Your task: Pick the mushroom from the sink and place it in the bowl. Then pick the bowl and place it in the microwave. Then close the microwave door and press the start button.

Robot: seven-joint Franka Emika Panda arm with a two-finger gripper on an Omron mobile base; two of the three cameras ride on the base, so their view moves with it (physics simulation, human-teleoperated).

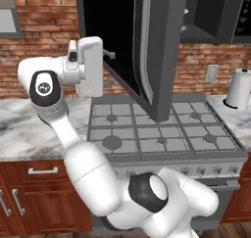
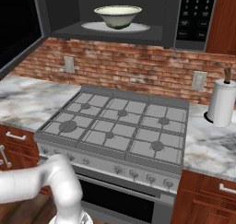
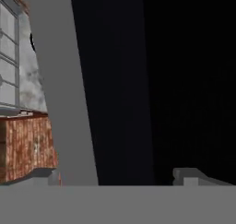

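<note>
The bowl [image 2: 118, 15] is cream with a darker rim, on a white plate [image 2: 138, 27] inside the dark grey microwave [image 2: 115, 34]. The microwave door [image 1: 156, 51] is grey-framed with black glass. Behind the grey stove [image 2: 120, 126], the wall [image 2: 138, 66] is red brick, and the countertop [image 2: 23, 101] is grey-veined white marble.

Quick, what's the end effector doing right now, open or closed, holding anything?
End effector: open and holding nothing; its fingertips stand wide apart, right up against the microwave door.
</note>
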